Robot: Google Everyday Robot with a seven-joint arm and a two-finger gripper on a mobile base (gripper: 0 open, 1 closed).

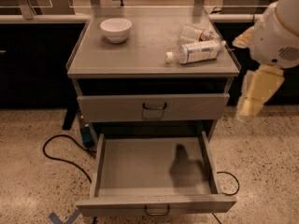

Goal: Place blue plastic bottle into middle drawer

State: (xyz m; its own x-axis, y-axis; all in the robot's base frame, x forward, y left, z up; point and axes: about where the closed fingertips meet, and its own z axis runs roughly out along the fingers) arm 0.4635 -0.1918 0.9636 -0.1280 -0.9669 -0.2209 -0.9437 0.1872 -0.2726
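The blue plastic bottle (198, 52) lies on its side on the right of the cabinet top (140, 55), its white cap pointing left. The middle drawer (154, 164) is pulled out wide open below, its grey tray bare, with a small dark handle on its low front panel. My gripper (254, 97) hangs downward at the right of the cabinet, beside the closed upper drawer's level, below and to the right of the bottle and apart from it. It holds nothing that I can see.
A slimmer clear bottle with a red label (198, 33) lies just behind the blue one. A white bowl (116, 29) sits at the top's back left. The taller-faced drawer (154, 107) is closed. A black cable (60, 155) runs over the floor at left.
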